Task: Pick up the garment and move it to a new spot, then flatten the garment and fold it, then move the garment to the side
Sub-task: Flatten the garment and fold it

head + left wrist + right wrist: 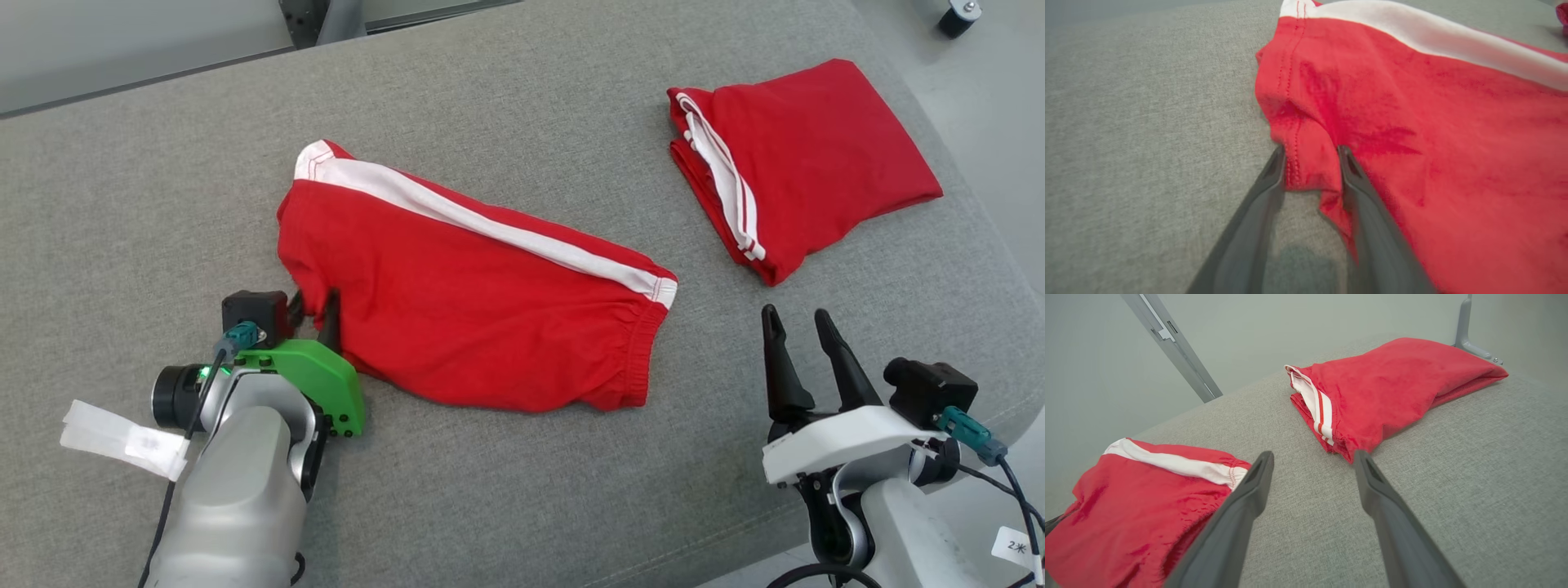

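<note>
Folding step, I judge: the red shorts with a white side stripe (473,318) lie flat mid grey fabric bench (522,498). The left hand (314,305) stands part-open astride the leg hem, apparently not pinching yet; the right hand (794,320) gapes empty. Next: close, then carry the hem toward the waistband.

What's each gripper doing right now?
Left gripper: open, astride the hem of the red shorts, no clamp visible.
Right gripper: open, empty.

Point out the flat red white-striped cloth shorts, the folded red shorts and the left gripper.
flat red white-striped cloth shorts (490,302), head view, cloth middle.
folded red shorts (816,155), head view, top layer.
left gripper (1311,151), left wrist view, between fingertips.
</note>
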